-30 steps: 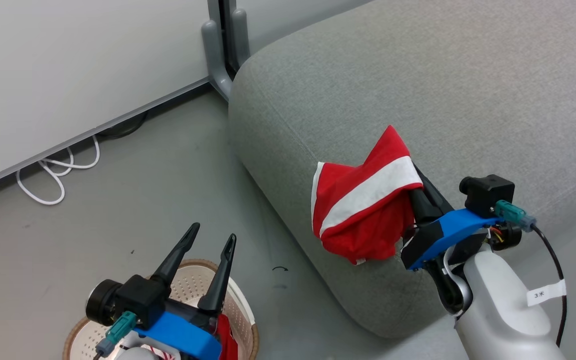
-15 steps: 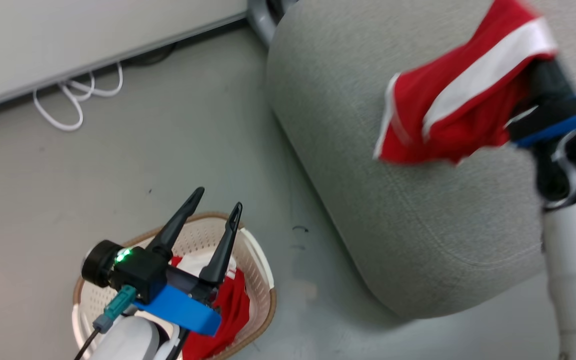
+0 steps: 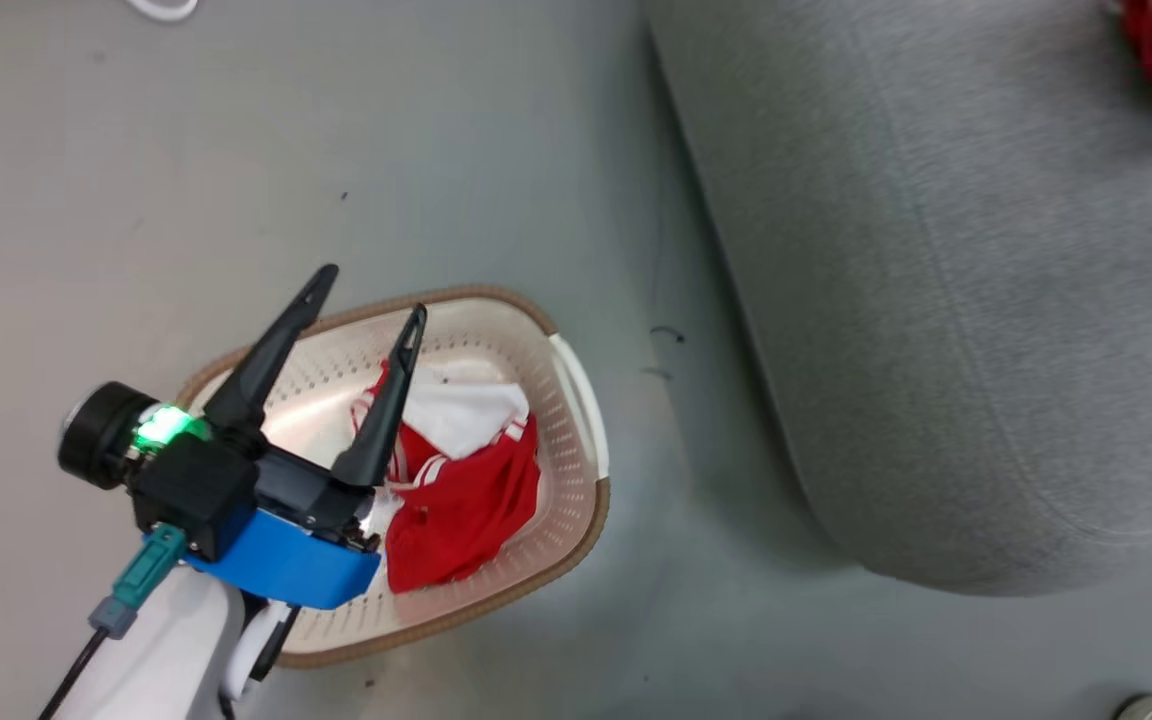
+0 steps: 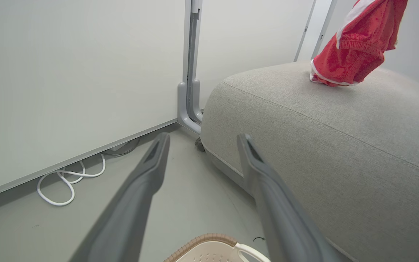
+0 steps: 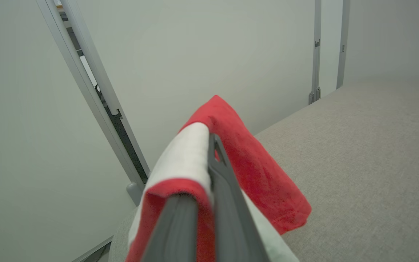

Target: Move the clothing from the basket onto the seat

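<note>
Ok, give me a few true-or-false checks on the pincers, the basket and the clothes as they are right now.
1. The left pincer is open and holds nothing. True.
2. The basket is empty. False: a red-and-white garment lies in it.
3. The right pincer is shut on a white-banded red garment. True.
4. The basket stands on the seat. False: it stands on the floor beside the seat.
</note>
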Robot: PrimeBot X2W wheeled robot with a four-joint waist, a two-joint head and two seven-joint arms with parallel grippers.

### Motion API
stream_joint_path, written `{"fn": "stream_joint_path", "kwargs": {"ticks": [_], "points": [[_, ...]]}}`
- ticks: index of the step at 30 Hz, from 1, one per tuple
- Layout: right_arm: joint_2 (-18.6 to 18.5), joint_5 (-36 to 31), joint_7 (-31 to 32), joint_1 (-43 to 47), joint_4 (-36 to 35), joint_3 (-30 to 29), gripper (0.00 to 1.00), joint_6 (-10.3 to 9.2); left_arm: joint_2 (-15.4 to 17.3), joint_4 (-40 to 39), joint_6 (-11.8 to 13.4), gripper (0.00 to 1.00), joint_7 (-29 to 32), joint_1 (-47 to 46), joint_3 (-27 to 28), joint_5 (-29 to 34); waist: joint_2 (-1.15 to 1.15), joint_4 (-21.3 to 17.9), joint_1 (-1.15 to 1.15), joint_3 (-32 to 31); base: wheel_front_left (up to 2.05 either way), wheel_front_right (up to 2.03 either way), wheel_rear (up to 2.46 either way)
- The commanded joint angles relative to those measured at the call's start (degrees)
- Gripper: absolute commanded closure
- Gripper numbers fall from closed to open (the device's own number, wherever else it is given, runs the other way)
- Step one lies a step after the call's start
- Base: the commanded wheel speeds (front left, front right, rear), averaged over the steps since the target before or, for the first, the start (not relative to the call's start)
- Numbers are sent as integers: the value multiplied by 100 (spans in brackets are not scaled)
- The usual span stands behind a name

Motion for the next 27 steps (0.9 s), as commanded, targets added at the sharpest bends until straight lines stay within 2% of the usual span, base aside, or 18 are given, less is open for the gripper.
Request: {"fn": "stream_joint_path", "kwargs": {"ticks": [1, 8, 9, 10, 11, 19, 27], "points": [[18, -92, -8, -85, 72, -67, 100, 3, 38, -51, 19, 0, -2, -110, 28, 33, 0, 212, -1, 277, 0, 0, 0], [101, -810, 47, 191, 876, -688, 100, 3, 110, -225, 71, 0, 35, -160, 68, 6, 0, 396, -1, 447, 0, 0, 0], [115, -892, 83, 219, 996, -734, 85, 3, 100, -216, 66, 0, 33, -164, 60, 4, 0, 414, -1, 430, 0, 0, 0], [143, -951, 89, 223, 1081, -757, 57, 3, 89, -202, 74, 0, 31, -162, 54, -5, 0, 423, -1, 408, 0, 0, 0], [156, -1026, 102, 228, 1151, -781, 0, 3, 75, -188, 84, 0, 26, -160, 50, -9, 0, 425, -1, 378, 0, 0, 0], [190, -1357, 16, 417, 1506, -762, 0, 3, -101, 56, 44, 0, -6, -111, -36, -121, 0, 435, -1, -39, 0, 0, 0], [373, -1430, -176, 908, 1479, -46, 0, 2, -379, 493, 23, 0, -28, 177, 42, -352, 0, 372, -1, -867, 0, 0, 0]]}}
